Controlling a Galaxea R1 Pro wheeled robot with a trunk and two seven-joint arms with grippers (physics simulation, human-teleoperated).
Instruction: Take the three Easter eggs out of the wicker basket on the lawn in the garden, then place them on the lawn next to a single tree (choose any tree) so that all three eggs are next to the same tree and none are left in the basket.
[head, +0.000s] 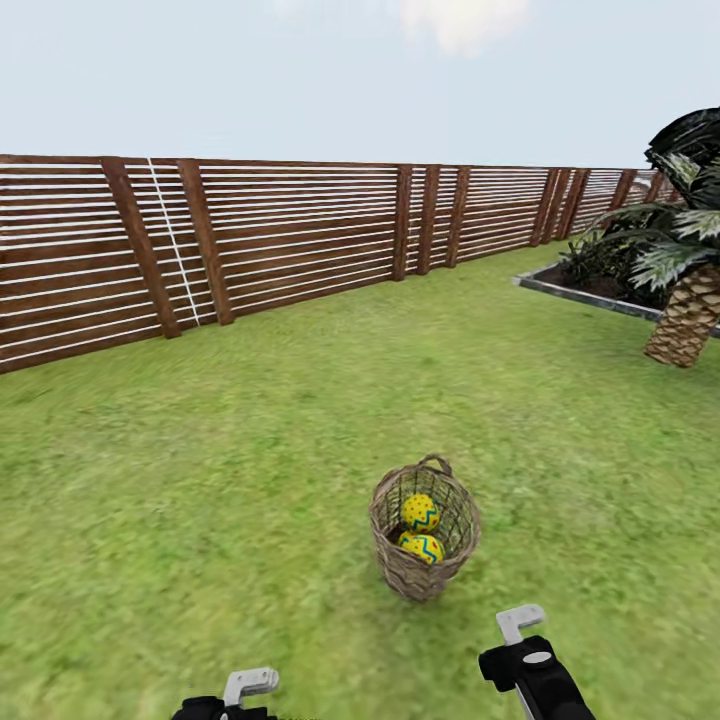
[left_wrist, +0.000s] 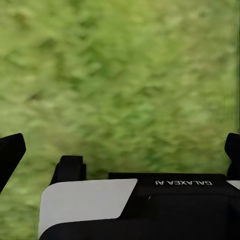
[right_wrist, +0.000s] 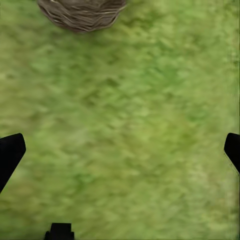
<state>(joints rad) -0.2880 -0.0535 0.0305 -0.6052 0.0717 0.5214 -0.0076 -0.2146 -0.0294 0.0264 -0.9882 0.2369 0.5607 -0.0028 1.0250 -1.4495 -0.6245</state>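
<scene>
The brown wicker basket (head: 425, 530) stands upright on the lawn (head: 200, 480) a short way ahead of me, its loop handle at the far rim. Two yellow Easter eggs with blue zigzags lie inside, one (head: 420, 512) above the other (head: 426, 548); the weave hides the rest of the inside. My right gripper (head: 520, 622) is low, just in front of the basket and slightly right, and is open (right_wrist: 120, 152) over grass with the basket's base (right_wrist: 82, 12) ahead. My left gripper (head: 250, 686) hangs further left, open (left_wrist: 120, 150) over bare grass. The tree is in view at the right.
A brown slatted fence (head: 250, 240) closes the lawn at the back. At the right a short palm with a scaly trunk (head: 688, 315) stands beside a grey-edged planting bed (head: 580, 290). Grass stretches wide on every side of the basket.
</scene>
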